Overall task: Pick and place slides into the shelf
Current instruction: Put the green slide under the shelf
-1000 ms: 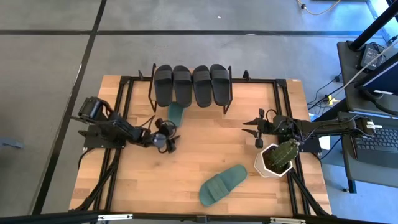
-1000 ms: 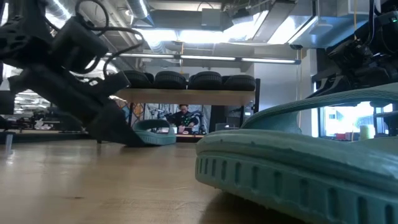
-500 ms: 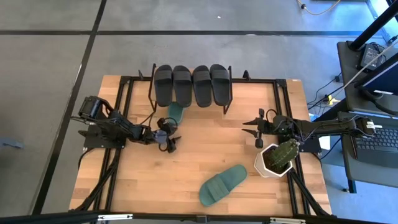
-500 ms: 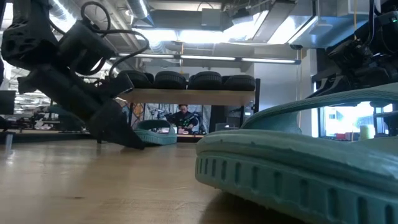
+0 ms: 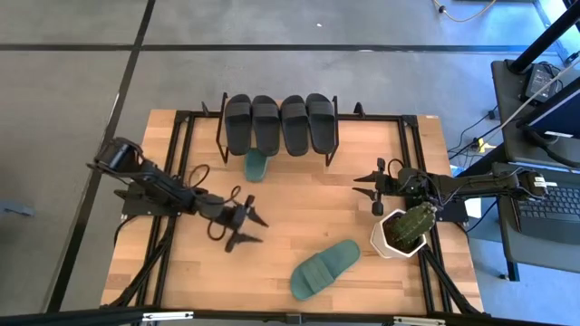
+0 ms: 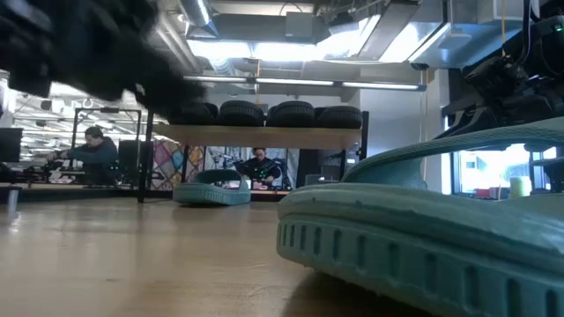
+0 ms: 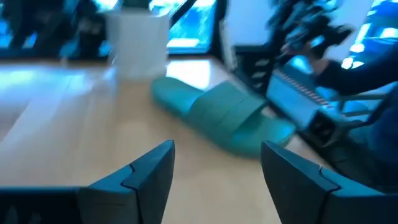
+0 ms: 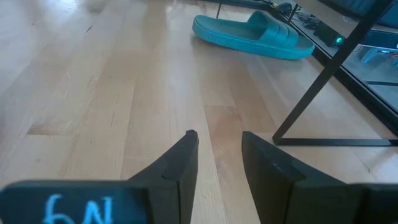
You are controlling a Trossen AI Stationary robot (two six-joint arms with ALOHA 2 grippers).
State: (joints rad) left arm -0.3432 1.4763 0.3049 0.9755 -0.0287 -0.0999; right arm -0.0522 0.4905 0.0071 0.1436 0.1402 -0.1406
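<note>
Four black slides [image 5: 281, 122] lie side by side on the shelf's top board [image 6: 264, 135]. One teal slide [image 5: 256, 165] lies flat on the table, its far end under the shelf; the right wrist view also shows this slide [image 8: 252, 34]. A second teal slide [image 5: 324, 269] lies flat near the table's front edge, large in the low view [image 6: 423, 238]. My left gripper [image 5: 248, 228] hovers open at mid-table, pointing toward that second slide [image 7: 224, 118], nothing between its fingers [image 7: 149, 177]. My right gripper [image 5: 361, 186] waits at the right, open by a narrow gap [image 8: 217, 149].
A white pot with a cactus-like plant [image 5: 403, 231] stands at the right, beside the second teal slide, and its white wall [image 7: 137, 43] shows past that slide. The shelf's thin black legs [image 8: 323, 87] stand on the tabletop. People sit at desks in the room behind.
My left gripper has drawn back from the teal slide under the shelf, risen, and swung toward the table's near edge. It has turned from pointing down at the shelf to nearly level, facing the second teal slide. Both teal slides have stayed put.
</note>
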